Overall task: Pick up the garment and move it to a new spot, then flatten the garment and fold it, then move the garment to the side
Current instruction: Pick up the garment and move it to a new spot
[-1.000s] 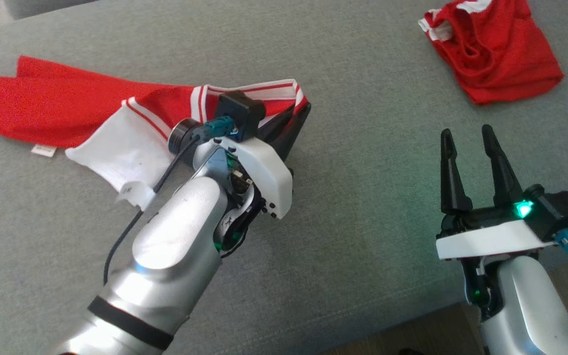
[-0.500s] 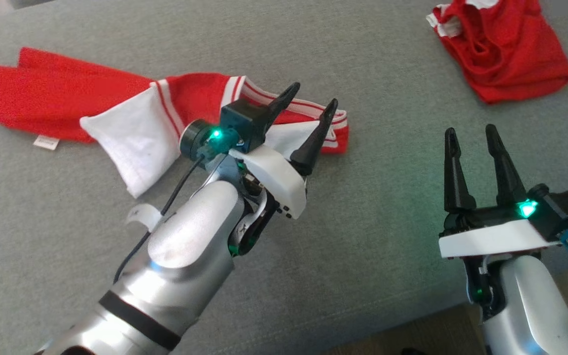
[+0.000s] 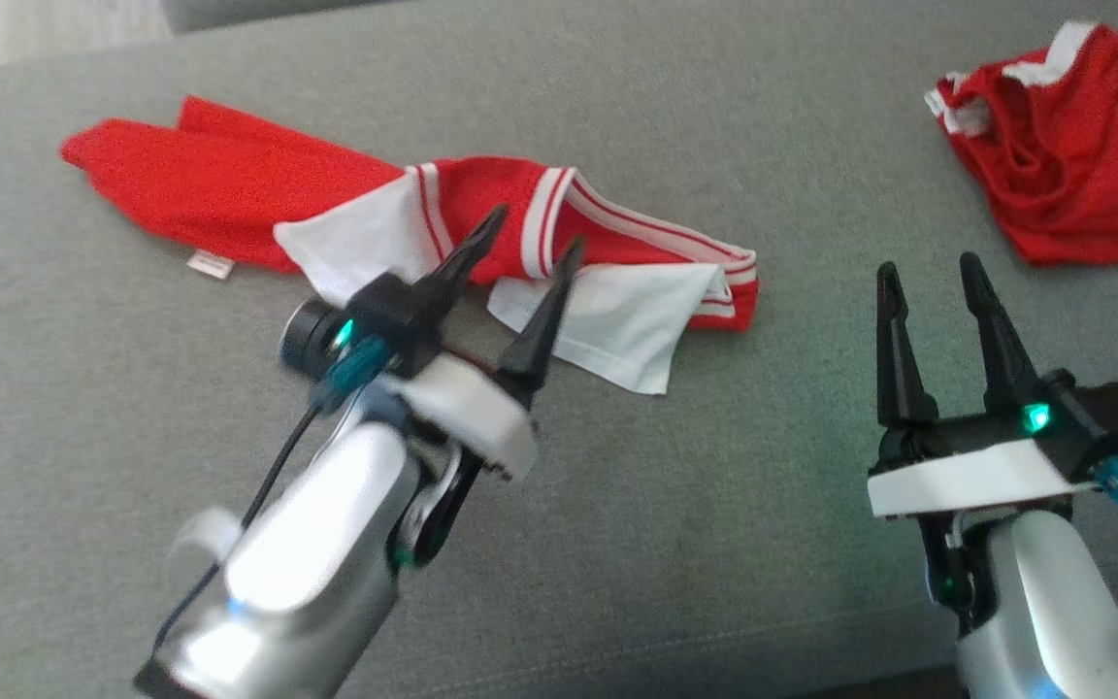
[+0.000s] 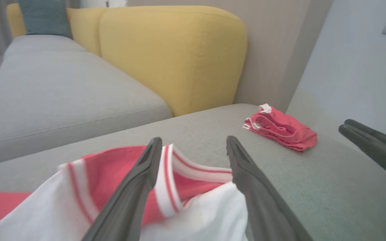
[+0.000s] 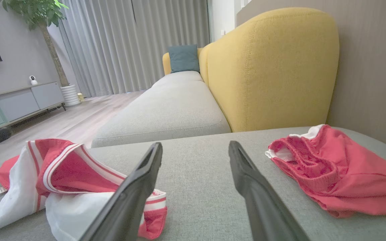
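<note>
Left end effector (image 3: 539,226): fingers apart, empty, tips over the garment's near edge; right end effector (image 3: 928,264): fingers apart, empty, well right; red jersey garment with white panels (image 3: 229,184): rumpled on grey upholstered sofa seat (image 3: 714,505), long axis left-to-right, directly ahead of left arm, the nearer; crumpled red cloth (image 3: 1073,165): far right.

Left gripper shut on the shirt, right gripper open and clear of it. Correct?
Not quite. The left gripper is open, jaws spread, and the shirt is not clamped between them, as the left wrist view shows. The right gripper is open and clear of it.
</note>
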Motion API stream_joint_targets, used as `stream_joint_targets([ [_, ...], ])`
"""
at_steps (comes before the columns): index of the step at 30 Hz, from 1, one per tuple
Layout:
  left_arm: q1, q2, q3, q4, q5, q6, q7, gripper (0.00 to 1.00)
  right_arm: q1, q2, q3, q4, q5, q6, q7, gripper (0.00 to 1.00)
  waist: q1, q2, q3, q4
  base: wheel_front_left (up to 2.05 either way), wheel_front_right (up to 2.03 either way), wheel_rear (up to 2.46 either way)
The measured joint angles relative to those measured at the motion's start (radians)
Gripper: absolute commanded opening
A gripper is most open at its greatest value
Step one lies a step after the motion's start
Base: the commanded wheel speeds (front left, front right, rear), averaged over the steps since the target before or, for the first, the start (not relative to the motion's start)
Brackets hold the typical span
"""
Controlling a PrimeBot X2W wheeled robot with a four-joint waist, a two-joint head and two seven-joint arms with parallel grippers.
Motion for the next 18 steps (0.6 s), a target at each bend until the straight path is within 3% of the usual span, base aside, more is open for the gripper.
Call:
stream_joint_targets([
  [4,0.09,0.024,0.047,-0.058,-0.012,0.038,-0.001,1.0,0.027,0.0,-0.001,0.002,-0.009,0.0,0.0,1.0,0.0,0.0,-0.037,0.02,0.0,0.0,0.0],
  [11,0.3,0.056,0.217,-0.204,-0.002,0.129,-0.001,1.0,0.061,0.0,-0.008,0.005,-0.01,0.0,0.005,1.0,0.0,0.0,-0.109,0.063,0.0,0.0,0.0],
  [18,0.523,0.048,0.361,-0.284,0.059,0.161,-0.001,1.0,0.134,0.0,-0.017,0.007,-0.012,0.0,0.005,1.0,0.0,0.0,-0.176,0.099,0.0,0.0,0.0],
])
